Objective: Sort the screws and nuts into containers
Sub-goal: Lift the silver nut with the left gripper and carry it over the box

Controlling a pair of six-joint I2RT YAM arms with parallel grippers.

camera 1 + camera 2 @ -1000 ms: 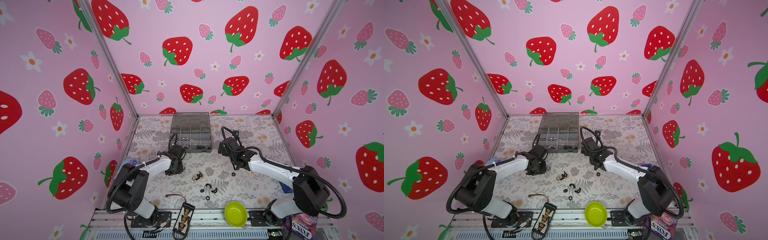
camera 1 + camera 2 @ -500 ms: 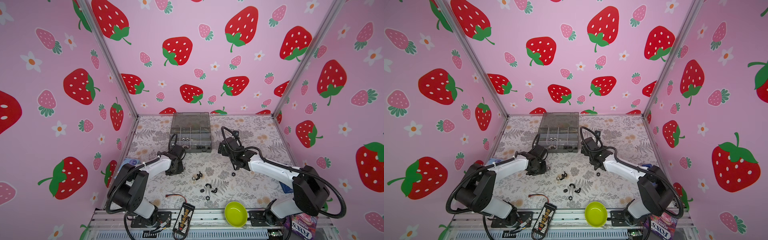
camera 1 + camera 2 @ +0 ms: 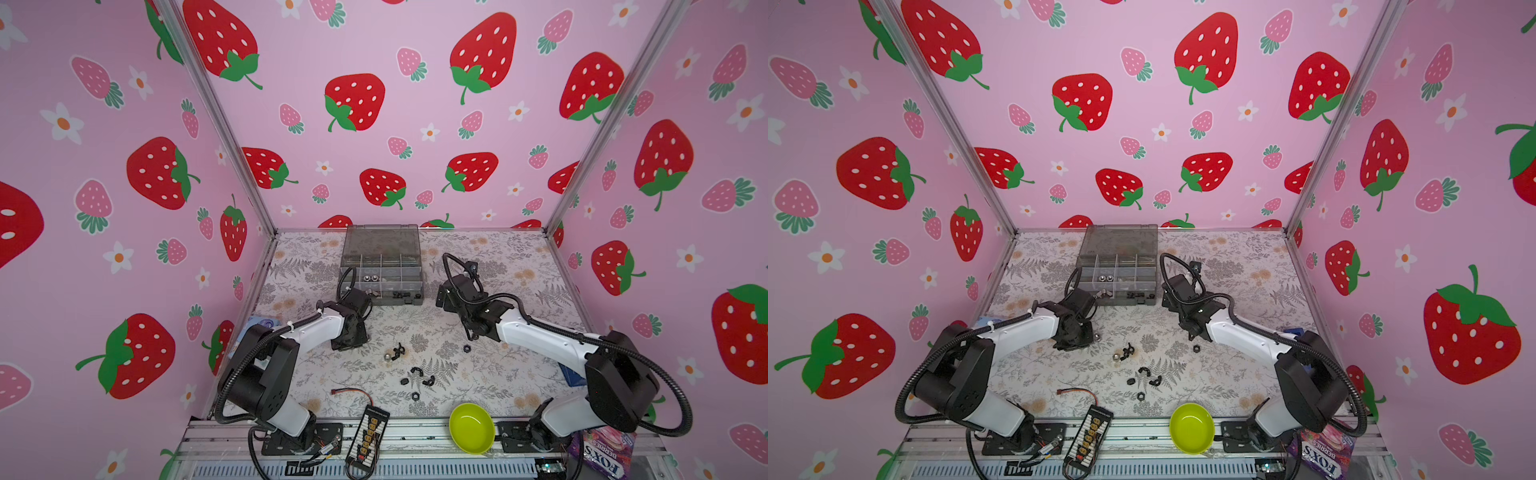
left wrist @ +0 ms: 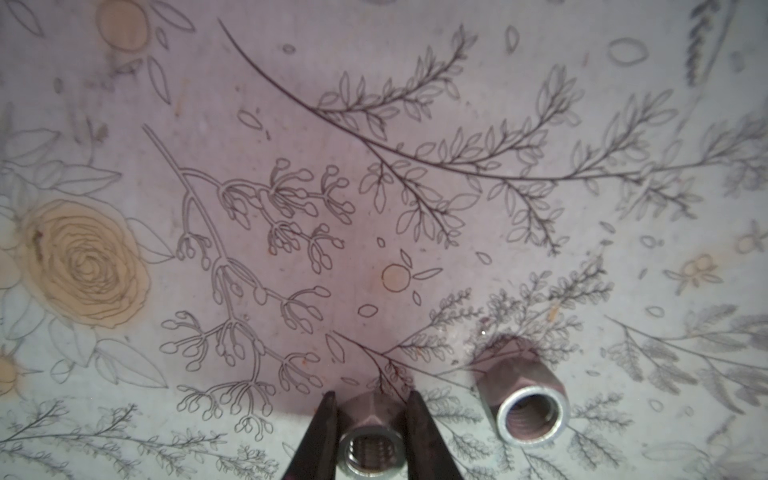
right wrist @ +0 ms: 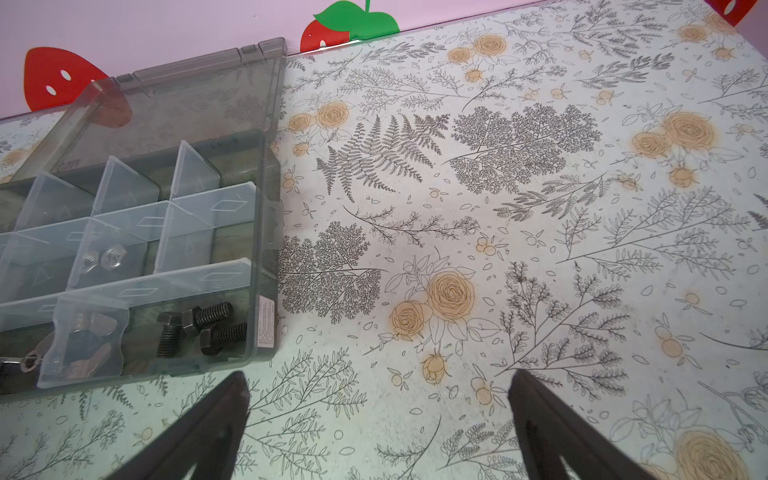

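The nut stands upright on the mat. Its long axis runs straight up from the surface, with the open threaded end toward the wrist camera and the tapered end away. The left gripper pinches it, one finger against each flank. A second nut stands just beside it, apart from it, pointing much the same way.

In both top views this spot is near the front left corner of the box, left of the loose nuts scattered mid-mat. The mat is pale with grey ferns and tan roses. The walls are pink with strawberries.

The right gripper hangs spread wide over bare mat beside the box, where black screws share a front compartment. A green bowl sits at the front edge.
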